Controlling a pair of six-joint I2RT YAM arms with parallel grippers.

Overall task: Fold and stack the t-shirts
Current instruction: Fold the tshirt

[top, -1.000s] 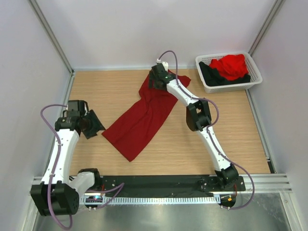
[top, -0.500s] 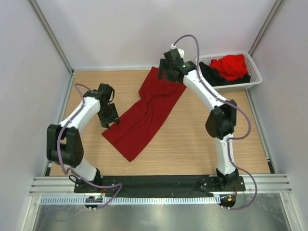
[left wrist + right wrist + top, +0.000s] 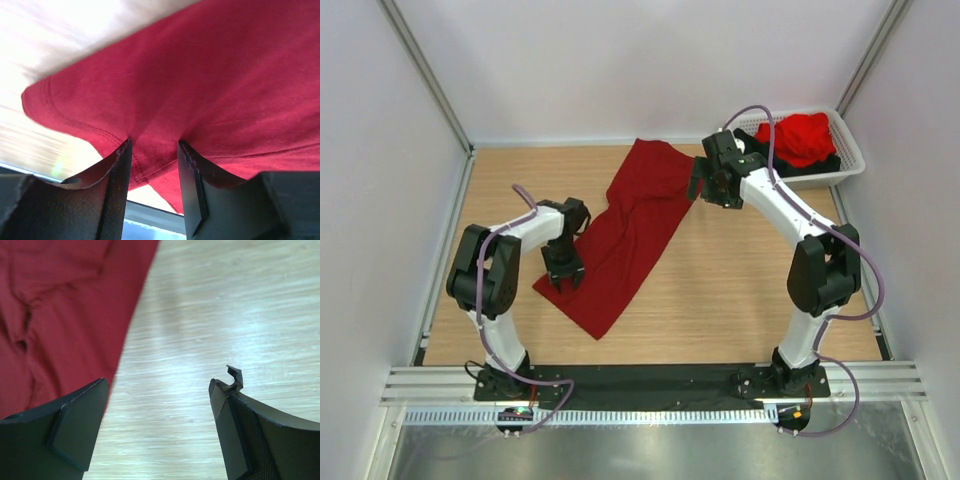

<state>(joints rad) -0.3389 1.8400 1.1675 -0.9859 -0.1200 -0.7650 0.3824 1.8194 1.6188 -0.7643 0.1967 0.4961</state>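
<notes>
The spread t-shirt [image 3: 630, 235] lies on the table [image 3: 720, 280] between the grippers, its near corner under the left gripper [image 3: 563, 281], its far side edge just left of the right gripper [image 3: 159, 384]; right of and behind that gripper stands the basket [image 3: 795, 183] with heaped t-shirts [image 3: 800, 138] in it

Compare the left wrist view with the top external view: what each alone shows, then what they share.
Left wrist only: the hem stitching, and cloth puckering between the fingers of the left hand. Top external only: the white basket holding a brighter red shirt and a black shirt, and the open right hand. Both: the dark crimson shirt on the wooden table.
</notes>
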